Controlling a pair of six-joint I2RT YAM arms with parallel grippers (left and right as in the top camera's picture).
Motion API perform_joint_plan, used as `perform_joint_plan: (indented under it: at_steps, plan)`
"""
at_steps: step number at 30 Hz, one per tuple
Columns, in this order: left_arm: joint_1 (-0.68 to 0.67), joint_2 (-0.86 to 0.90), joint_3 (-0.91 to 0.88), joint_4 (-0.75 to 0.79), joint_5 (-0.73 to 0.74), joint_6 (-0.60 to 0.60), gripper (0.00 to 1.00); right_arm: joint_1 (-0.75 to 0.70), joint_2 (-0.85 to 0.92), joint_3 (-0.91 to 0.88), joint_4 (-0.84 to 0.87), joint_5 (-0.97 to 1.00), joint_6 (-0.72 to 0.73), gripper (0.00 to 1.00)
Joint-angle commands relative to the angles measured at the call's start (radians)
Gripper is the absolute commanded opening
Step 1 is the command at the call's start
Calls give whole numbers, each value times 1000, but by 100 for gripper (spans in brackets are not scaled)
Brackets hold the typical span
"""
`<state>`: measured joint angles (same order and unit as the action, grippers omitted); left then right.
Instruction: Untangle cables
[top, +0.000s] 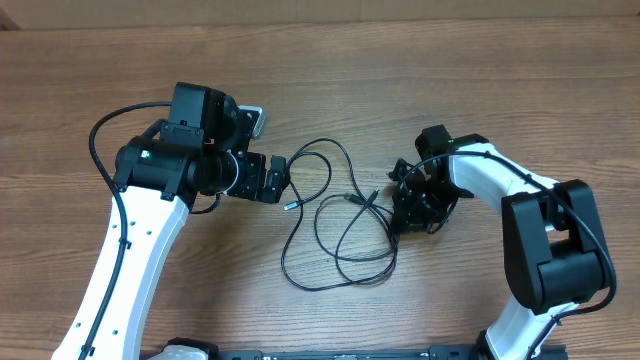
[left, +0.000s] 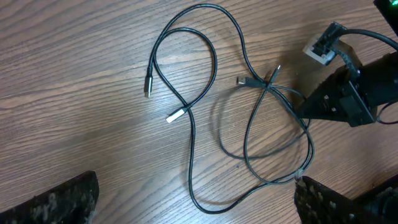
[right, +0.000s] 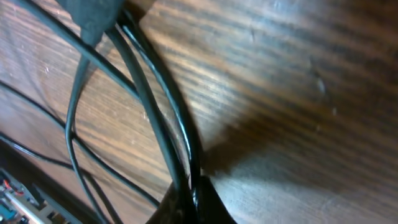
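Brown wood-grain tabletop (top: 400, 60) fills every view; soft even light.

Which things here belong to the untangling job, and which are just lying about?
Job: cables; right end effector, shut on the cables; left end effector, open.
Just there: wooden table.

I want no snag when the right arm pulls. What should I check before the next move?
1. Right gripper shut on the cables: ok, they run into its closed jaws.
2. Left gripper open and empty: ok.
3. Silver-tipped plug lying loose on the table: ok.
4. Cables uncrossed: not ok, they cross beside the right gripper.
5. How many cables are pinched: cannot tell.
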<state>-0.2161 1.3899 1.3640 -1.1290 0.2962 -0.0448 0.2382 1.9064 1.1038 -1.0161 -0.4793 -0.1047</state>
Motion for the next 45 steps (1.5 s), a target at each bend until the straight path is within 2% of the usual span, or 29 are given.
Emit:
perform_joint_plan:
  at_steps: [1,15,24,27,32,37,42,45]
  plan:
    - [0,-4,8,4,8,23,100,2,-20,74,-42,-5,-1,4]
    - [0,-4,8,4,8,23,100,2,-97,468,-299,53,3,4]
    - [0,-4,8,4,8,23,100,2,-160,830,-451,86,3,4]
    - [0,-4,8,3,8,23,100,2,-186,999,-472,90,8,4]
    - [0,-4,8,4,8,23,100,2,-205,1229,-470,274,83,4]
    - [0,-4,8,4,8,23,100,2,-206,1381,-457,499,90,4]
    - [0,-4,8,4,8,23,100,-42,-206,1405,-442,748,152,4]
    - [0,-4,8,3,8,23,100,-124,-204,1405,-430,835,161,4]
